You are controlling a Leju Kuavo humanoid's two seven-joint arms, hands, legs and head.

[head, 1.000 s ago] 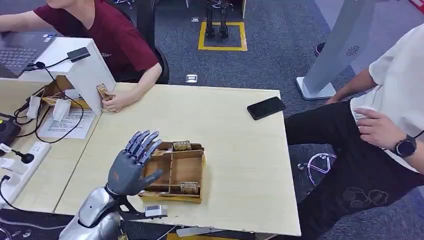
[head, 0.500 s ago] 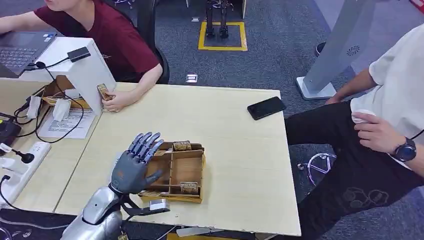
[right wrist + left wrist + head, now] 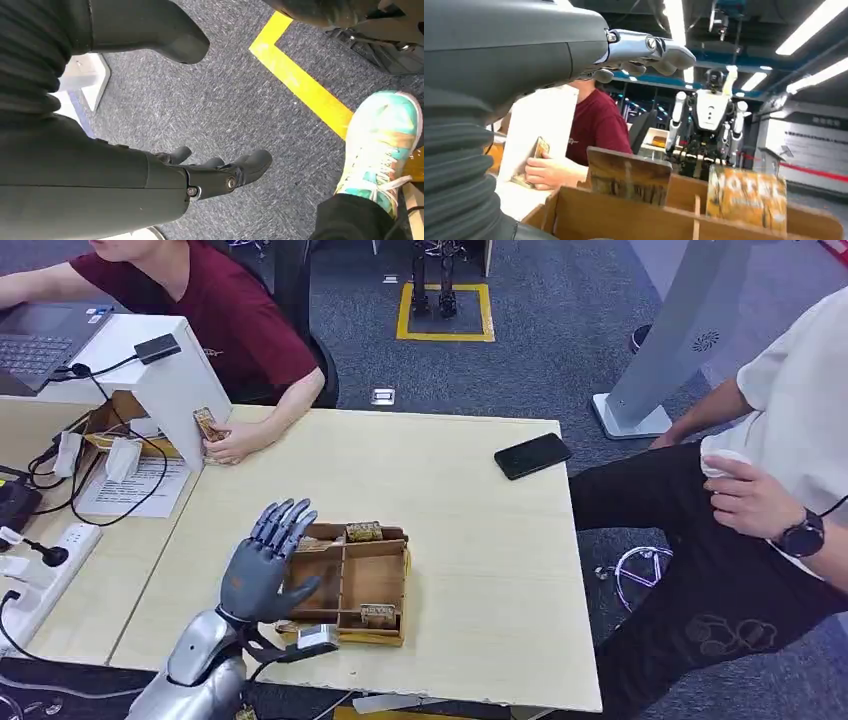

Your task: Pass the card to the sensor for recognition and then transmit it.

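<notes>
1. The left robot hand [image 3: 262, 570] hangs over the near left part of a wooden box [image 3: 385, 636] on the table [image 3: 470, 540], fingers spread and stretched forward, thumb out to the side, with nothing in it.
2. In the left wrist view the same robot hand [image 3: 644, 50] is above the box, its fingers reaching out over the cards and apart from them.
3. The box has several compartments; cards stand upright in it, one card [image 3: 364, 531] against the far wall and another card [image 3: 377, 616] near the front wall.
4. In the left wrist view two cards rise out of the box: a darker one [image 3: 629, 175] and a yellow one with lettering [image 3: 748, 199].
5. The right robot hand [image 3: 220, 175] hangs down over grey carpet [image 3: 200, 105] with a yellow line [image 3: 305, 95], fingers loosely apart and empty.
6. A white stand [image 3: 165, 380] with a small black device [image 3: 157, 348] on top sits at the far left of the table.
7. A person in a dark red shirt [image 3: 215, 310] sits behind it, a hand [image 3: 235, 442] at the foot of the stand holding a card [image 3: 207, 424].
8. A black phone [image 3: 532, 455] lies near the far right edge of the table.
9. A person in a white shirt [image 3: 800, 400] sits to the right, a watch [image 3: 808, 535] on the wrist.
10. A shoe [image 3: 385, 145] in green and white is beside the yellow line.
</notes>
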